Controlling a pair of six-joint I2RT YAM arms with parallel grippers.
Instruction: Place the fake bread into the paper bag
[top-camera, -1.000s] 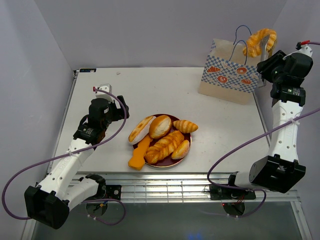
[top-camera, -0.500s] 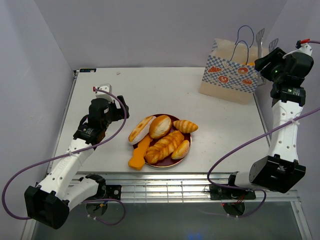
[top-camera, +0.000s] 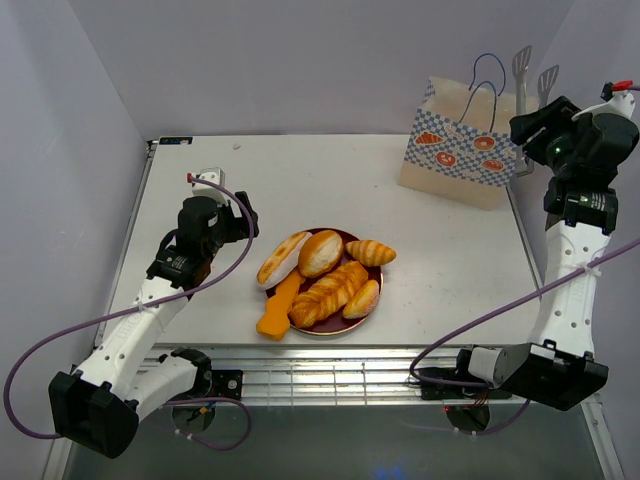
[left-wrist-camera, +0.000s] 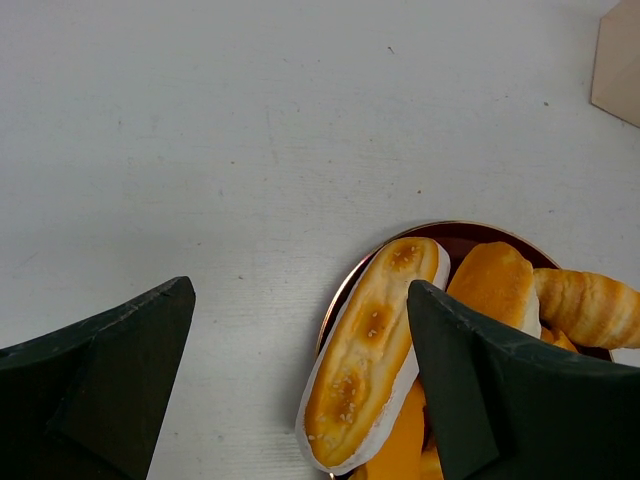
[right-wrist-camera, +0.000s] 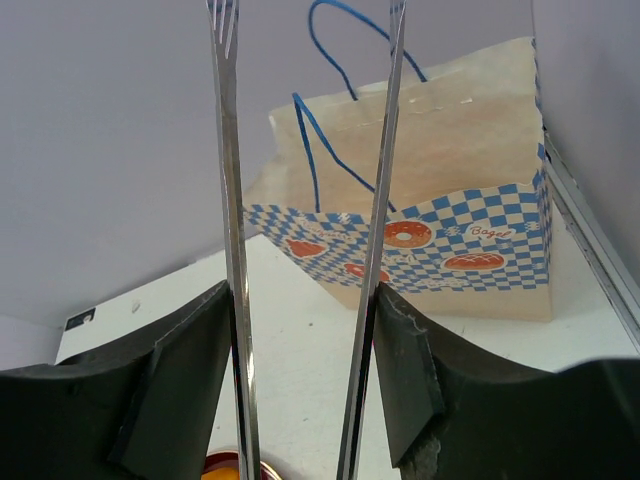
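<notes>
White table (top-camera: 400, 200); paper bag (right-wrist-camera: 440, 150) band reads "Bagel" (small, blurry).

I have my left arm (top-camera: 140, 310) stretched low and forward, with the left gripper (left-wrist-camera: 300, 295) spread wide. My right arm (top-camera: 572, 260) stands tall, and the right gripper (right-wrist-camera: 305, 295) clasps the tongs (right-wrist-camera: 233, 200) between its fingers, pointing upward.

The paper bag (top-camera: 455, 150), at the far right corner of the white table (top-camera: 400, 200), is showing cream paper, a blue-and-white checkered band, orange bread pictures and blue cord handles. The fake bread (top-camera: 330, 285) is gleaming golden-brown and orange on a dark red plate (top-camera: 346, 237). The metal tongs (right-wrist-camera: 233, 250) are shining silver.
</notes>
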